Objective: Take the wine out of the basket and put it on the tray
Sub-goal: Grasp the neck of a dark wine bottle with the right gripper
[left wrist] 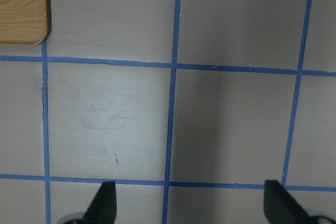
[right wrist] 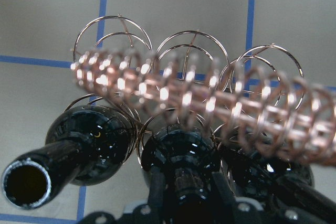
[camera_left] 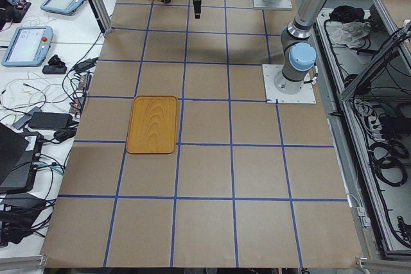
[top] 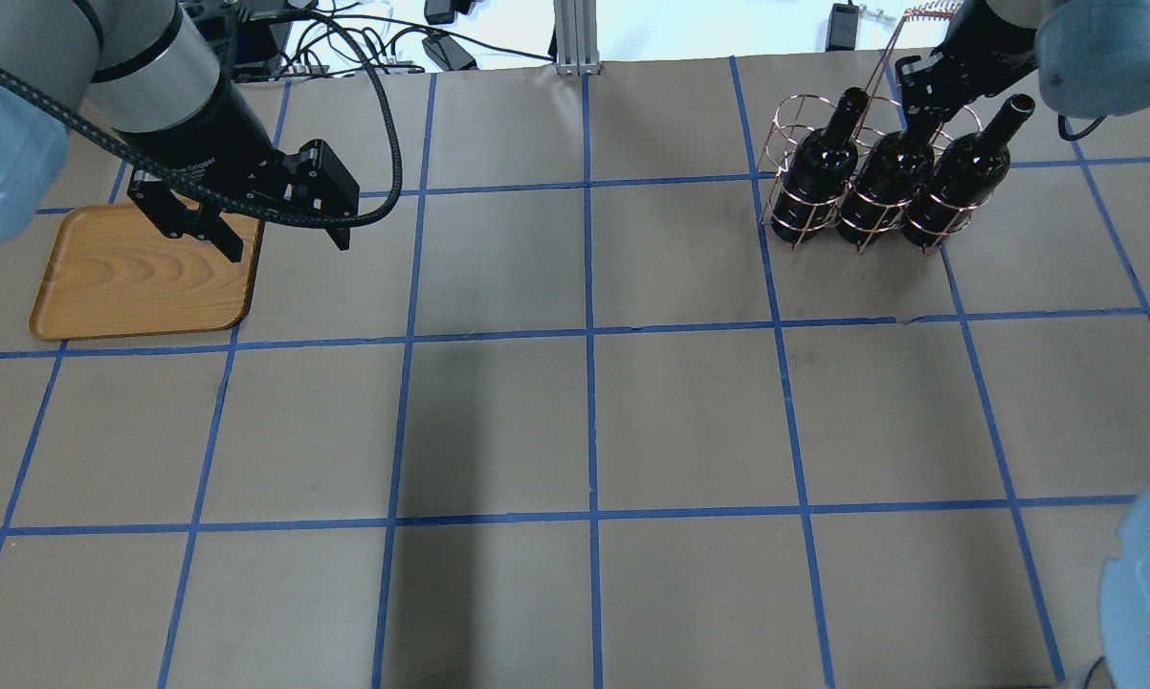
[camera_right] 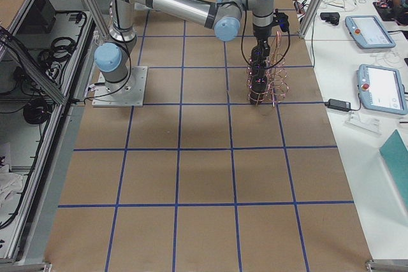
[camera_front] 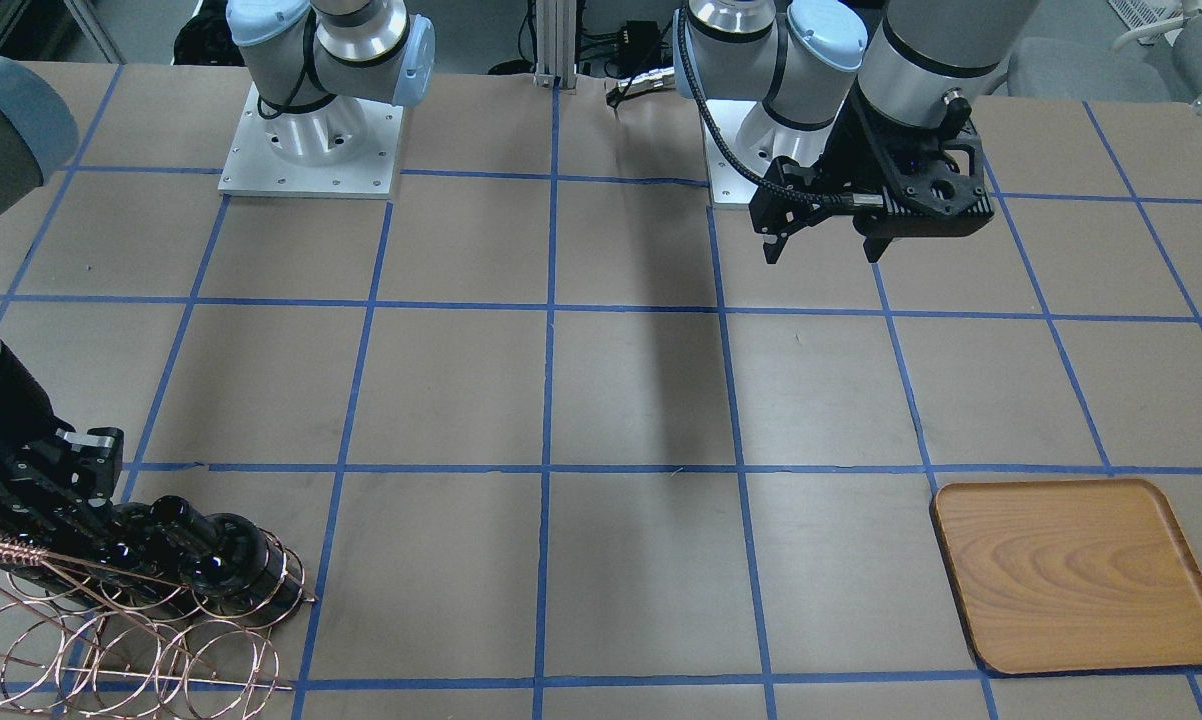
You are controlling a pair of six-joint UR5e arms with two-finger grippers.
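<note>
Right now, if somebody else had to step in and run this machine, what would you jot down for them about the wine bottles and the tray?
Left gripper: open, holding nothing, hanging above the table by a corner of the tray.
Right gripper: down around the neck of the middle bottle; I cannot tell whether it has closed on it.
Things: the middle bottle and the two outer bottles stand upright in the basket. The tray has nothing on it.
Done: no bottle is out yet.
Left: grip the bottle, lift it clear of the wire rings, carry it across and set it on the tray.
</note>
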